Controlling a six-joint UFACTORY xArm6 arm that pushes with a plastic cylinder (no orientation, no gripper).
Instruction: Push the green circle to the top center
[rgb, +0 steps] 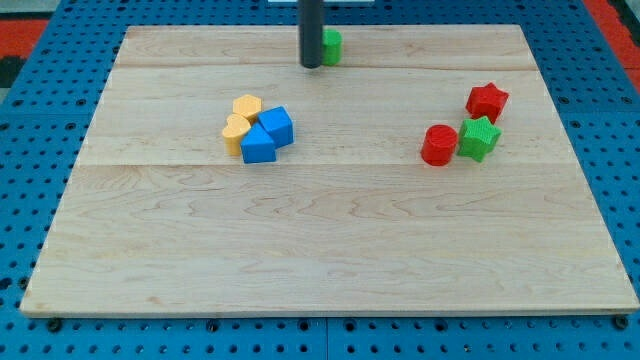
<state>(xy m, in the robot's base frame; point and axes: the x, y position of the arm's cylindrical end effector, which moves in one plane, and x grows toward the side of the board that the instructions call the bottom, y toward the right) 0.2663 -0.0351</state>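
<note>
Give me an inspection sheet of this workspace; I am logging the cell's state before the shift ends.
Surface: pale wooden board, lying flat on a blue perforated base.
Job's things: green circle near the view's top centre, partly hidden behind the rod.
Clutter: two yellow blocks touching a blue cube and another blue block, left of centre; red star, green star and red cylinder clustered at the view's right.
Grippers: the right one, pointing down; my tip sits right against the green circle's left side.
Cables: nothing seen.
Surroundings: red area at the view's top corners.
</note>
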